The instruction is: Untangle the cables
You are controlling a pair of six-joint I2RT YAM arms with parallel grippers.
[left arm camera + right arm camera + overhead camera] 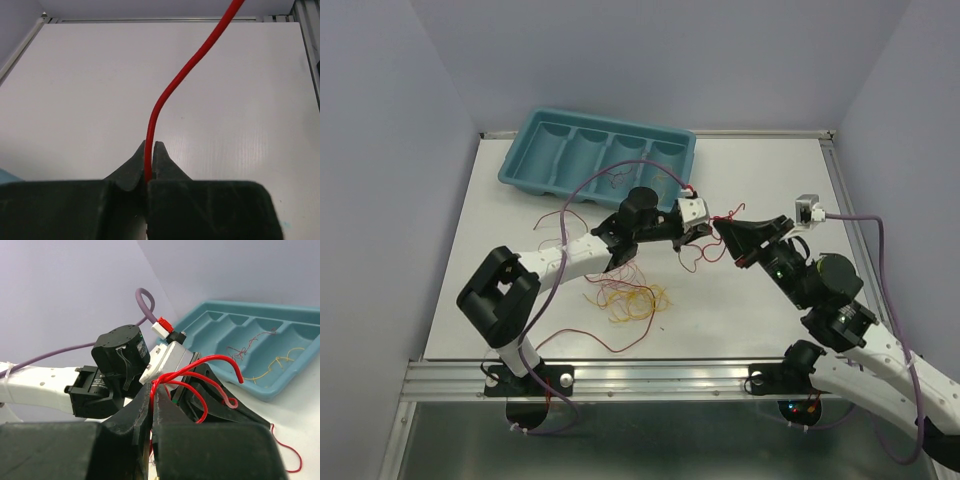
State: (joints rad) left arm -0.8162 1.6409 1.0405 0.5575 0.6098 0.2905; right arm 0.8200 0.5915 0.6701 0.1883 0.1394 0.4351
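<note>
And the left tool [150,148] is pinched tight on a red wire [170,92]. The right tool [152,390] clamps seemingly the same one, mid-bench [770,170], just beyond the yellow tangle [632,298]. Best bet: draw apart slowly, lifted clear, so no loop cinches.

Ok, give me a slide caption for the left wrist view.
Left gripper with jaws shut on a red cable arcing over the white table.

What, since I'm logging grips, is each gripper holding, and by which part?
Left gripper pinches a red cable along its length, ends unseen. Right gripper pinches red loops at a bend. Whether these are one cable cannot be told.
</note>
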